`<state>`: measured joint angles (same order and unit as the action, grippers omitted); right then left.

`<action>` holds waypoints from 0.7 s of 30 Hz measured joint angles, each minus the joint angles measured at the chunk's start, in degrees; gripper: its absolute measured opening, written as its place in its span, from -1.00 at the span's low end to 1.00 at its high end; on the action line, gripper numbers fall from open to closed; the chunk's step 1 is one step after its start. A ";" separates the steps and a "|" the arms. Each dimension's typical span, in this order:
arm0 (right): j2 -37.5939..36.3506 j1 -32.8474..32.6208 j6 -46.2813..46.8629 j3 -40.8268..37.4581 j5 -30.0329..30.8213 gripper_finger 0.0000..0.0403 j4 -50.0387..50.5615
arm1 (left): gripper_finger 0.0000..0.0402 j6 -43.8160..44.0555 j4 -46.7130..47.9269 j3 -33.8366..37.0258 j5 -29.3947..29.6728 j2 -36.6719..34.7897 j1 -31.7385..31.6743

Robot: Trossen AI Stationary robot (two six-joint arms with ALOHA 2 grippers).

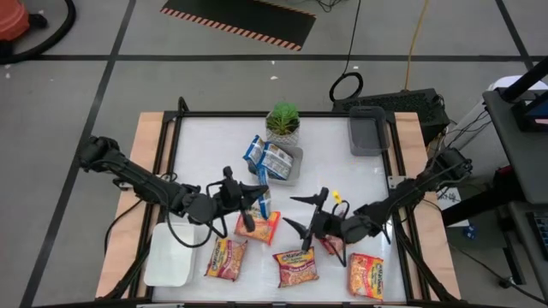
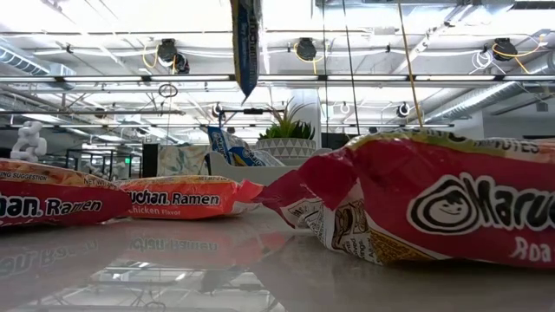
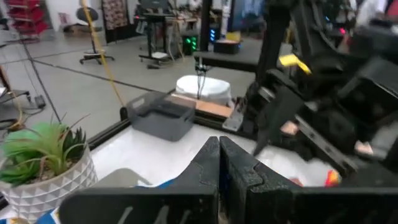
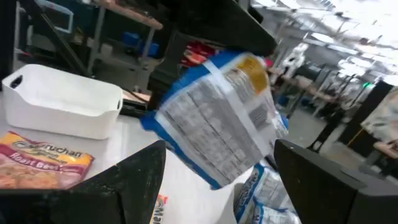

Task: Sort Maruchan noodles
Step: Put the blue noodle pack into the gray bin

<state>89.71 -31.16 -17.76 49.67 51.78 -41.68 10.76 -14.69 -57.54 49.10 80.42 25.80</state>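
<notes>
Holding a blue packet [image 1: 263,203] aloft, left gripper [image 1: 257,198] faces right gripper [image 1: 301,214].

Glossy plastic noodle packets [image 1: 295,267]

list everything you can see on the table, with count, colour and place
blue noodle packet: one, blue-white, hanging from the left gripper above the table middle
blue packets: two, in the small grey tray beside the plant
red and orange packets: five, along the near edge
plant: one, green in white pot, far middle
grey bin: one, far right
white tray: one, near left
left gripper: shut on the blue noodle packet
right gripper: open, empty, right of middle
</notes>
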 joint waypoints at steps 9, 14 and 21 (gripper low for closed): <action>12.34 -2.07 -16.38 1.04 6.72 0.34 -20.59 | -0.99 -1.83 -12.71 0.00 1.09 4.64 -1.07; 18.38 -2.11 -23.86 4.92 12.14 0.28 -23.00 | -0.99 -3.11 -17.37 0.02 1.07 6.36 -0.87; 20.81 -0.60 -25.26 7.02 15.86 0.24 -23.26 | -0.99 -3.21 -18.19 0.02 1.10 6.63 -0.44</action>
<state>110.52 -31.76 -43.03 56.69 67.63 -64.95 7.55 -32.88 -57.52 50.19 87.05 25.36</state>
